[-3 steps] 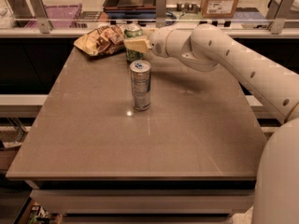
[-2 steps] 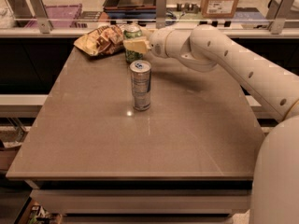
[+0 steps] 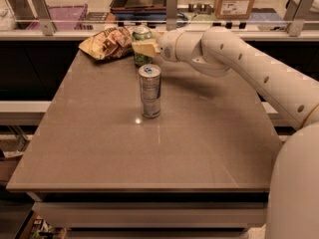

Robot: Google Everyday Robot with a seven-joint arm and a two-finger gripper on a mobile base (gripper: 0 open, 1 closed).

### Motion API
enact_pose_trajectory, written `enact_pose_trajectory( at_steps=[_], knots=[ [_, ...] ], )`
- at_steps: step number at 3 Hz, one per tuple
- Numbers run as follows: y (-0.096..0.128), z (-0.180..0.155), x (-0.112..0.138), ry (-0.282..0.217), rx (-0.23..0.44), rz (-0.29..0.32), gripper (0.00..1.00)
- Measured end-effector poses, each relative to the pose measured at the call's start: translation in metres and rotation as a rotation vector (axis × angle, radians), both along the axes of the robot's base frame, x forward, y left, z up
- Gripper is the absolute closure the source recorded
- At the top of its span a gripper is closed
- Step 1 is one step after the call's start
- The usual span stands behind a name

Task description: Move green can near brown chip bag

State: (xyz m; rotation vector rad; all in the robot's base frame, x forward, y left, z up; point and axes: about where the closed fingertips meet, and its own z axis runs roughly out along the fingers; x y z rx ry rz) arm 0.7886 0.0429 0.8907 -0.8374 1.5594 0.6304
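The green can (image 3: 142,59) stands upright at the far edge of the table, its silver top showing, right beside the brown chip bag (image 3: 104,43), which lies flat at the far left corner. The can's left side almost touches the bag. My gripper (image 3: 144,48) reaches in from the right and is opening around the green can at mid-height. One pale finger crosses the can's front and the other is hidden behind it. The can's base looks to be resting on the table.
A taller slim silver can with a silver top (image 3: 150,91) stands in the middle of the brown table (image 3: 199,148), just in front of the gripper. Behind the table runs a railed counter with a cardboard box (image 3: 235,0) and a purple bin (image 3: 59,15).
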Motion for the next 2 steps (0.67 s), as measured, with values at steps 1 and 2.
enact_pose_trajectory(
  at_steps=[1,2],
  knots=[
    [0.0030,-0.0004,-0.0004,0.001,0.001,0.004,0.12],
    [0.0057,-0.0007,-0.0008,0.001,0.001,0.008,0.00]
  ],
)
